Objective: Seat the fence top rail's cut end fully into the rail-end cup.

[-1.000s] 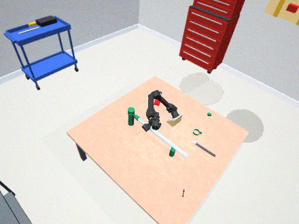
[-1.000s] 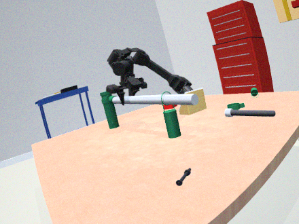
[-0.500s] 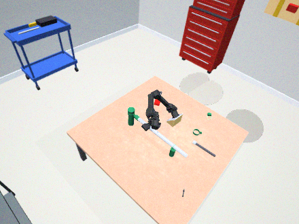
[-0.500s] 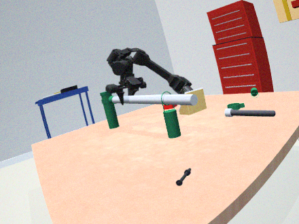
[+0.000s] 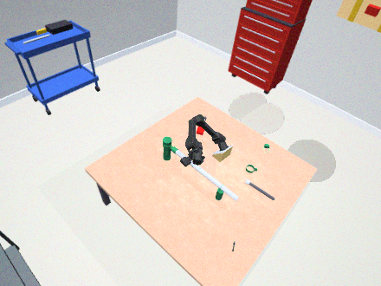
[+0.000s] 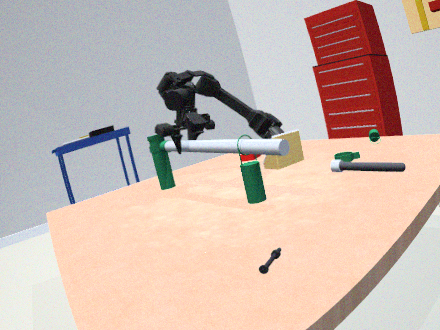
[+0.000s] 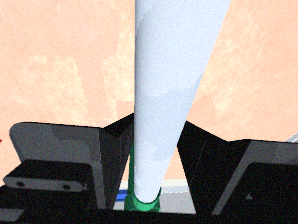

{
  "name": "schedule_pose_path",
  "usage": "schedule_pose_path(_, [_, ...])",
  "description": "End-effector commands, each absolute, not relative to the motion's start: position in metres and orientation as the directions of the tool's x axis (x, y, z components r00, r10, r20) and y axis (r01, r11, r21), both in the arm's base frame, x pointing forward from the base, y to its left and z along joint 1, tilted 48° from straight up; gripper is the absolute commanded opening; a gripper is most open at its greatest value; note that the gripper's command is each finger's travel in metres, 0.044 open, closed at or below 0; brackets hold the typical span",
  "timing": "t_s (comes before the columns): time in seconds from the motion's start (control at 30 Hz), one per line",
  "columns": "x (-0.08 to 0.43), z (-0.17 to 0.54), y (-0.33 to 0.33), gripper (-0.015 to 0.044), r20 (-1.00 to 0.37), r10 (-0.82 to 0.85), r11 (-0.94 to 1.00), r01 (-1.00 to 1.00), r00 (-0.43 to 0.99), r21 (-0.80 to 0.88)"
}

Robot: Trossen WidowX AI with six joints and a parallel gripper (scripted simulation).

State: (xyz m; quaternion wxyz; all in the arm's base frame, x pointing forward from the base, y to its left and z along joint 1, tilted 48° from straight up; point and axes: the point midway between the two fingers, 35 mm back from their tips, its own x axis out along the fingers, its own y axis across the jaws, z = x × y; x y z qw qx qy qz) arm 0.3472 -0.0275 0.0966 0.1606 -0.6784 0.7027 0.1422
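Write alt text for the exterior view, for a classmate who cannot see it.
A black robot arm's jaws grip a pale rail near its far end, which meets a green cup on the big green post; the rail also runs through a thin loop above a shorter green post. A dark bolt lies in the tabletop's foreground.
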Motion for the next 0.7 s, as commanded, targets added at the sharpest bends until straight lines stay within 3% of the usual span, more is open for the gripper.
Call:
schedule_pose_path(0.0, [0.3478,0.1026,-0.028,0.0,-0.412,-0.911,0.029,-0.999,-0.013,-0.033])
schedule_pose_path(0.67, [0.3473,0.1054,-0.0331,0.0,-0.412,-0.911,0.029,-0.999,-0.013,-0.033])
